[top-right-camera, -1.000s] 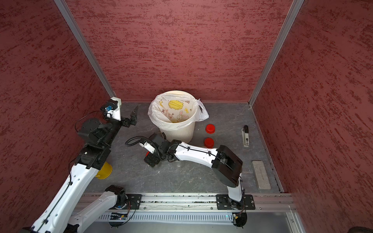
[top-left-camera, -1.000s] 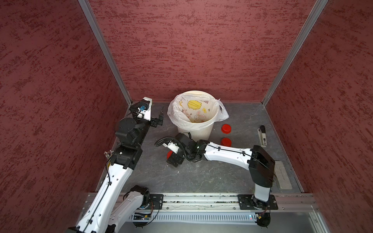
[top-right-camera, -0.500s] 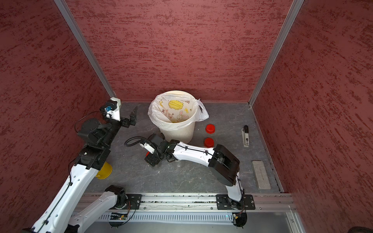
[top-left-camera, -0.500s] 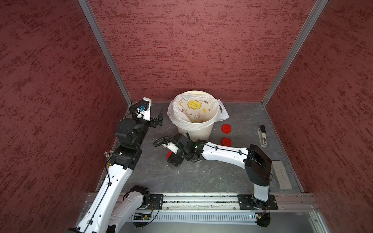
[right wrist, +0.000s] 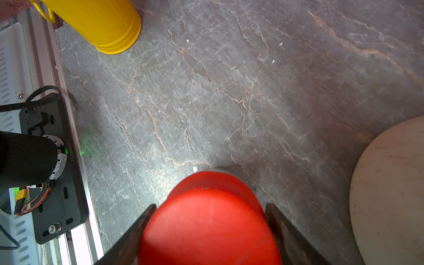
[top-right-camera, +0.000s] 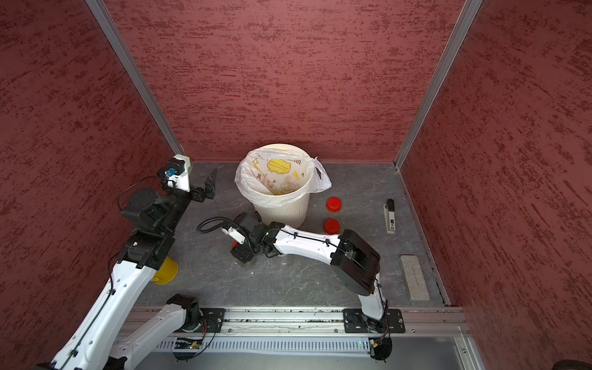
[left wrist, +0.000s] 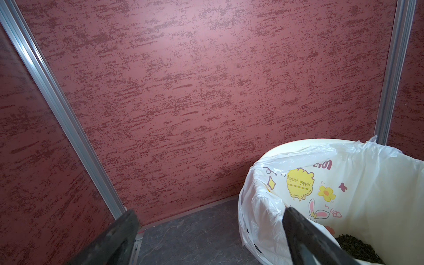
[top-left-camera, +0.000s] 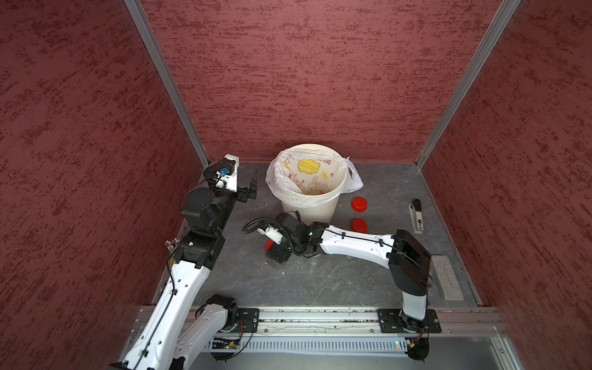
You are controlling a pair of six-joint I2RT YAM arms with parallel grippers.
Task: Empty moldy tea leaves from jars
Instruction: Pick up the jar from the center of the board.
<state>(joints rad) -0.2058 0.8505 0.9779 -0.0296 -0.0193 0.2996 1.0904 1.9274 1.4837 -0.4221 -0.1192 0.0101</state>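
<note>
Straddling a red-capped jar (right wrist: 207, 231), the right hand (right wrist: 210, 206) sits either side; clamped or not, can't tell. Left hand (left wrist: 211, 212) hangs apart beside the bin (left wrist: 298, 144).

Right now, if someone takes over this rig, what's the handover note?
Left gripper: open, empty, raised beside the bin.
Right gripper: jaws either side of the front jar's red cap; clamp unconfirmed.
Two other jars: capped, upright, right of the bin.
Done: some tea leaves already in the bin.
To do: can't tell which jars are emptied; check each.
</note>
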